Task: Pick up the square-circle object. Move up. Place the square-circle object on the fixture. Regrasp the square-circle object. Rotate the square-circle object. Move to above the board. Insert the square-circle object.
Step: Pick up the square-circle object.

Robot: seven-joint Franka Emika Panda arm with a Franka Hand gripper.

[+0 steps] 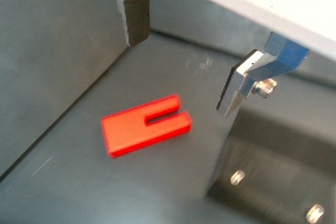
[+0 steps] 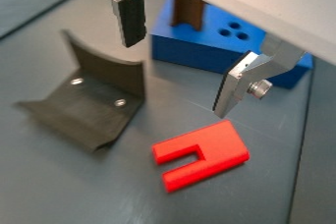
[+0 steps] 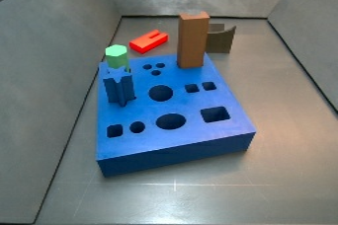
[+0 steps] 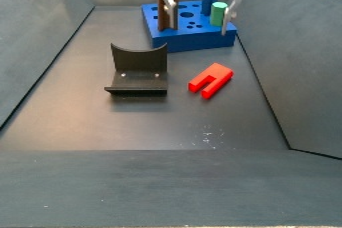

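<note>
Hand (image 4: pixel 191 14) spread above square-circle object (image 4: pixel 209 78)

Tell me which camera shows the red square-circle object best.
A wrist view: the square-circle object lies flat below the open gripper, slot plain. Both side views show it smaller, beyond the board in one.

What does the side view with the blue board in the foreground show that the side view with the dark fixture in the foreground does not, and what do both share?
Only the board-foreground side view shows the board's cut-out holes clearly and the open floor in front of it; the gripper is barely visible at its upper edge.

Only the fixture-foreground side view shows the fixture's curved inner face.

Both show the open, empty gripper, the red square-circle object lying on the floor, the brown block and the green-topped peg.
</note>
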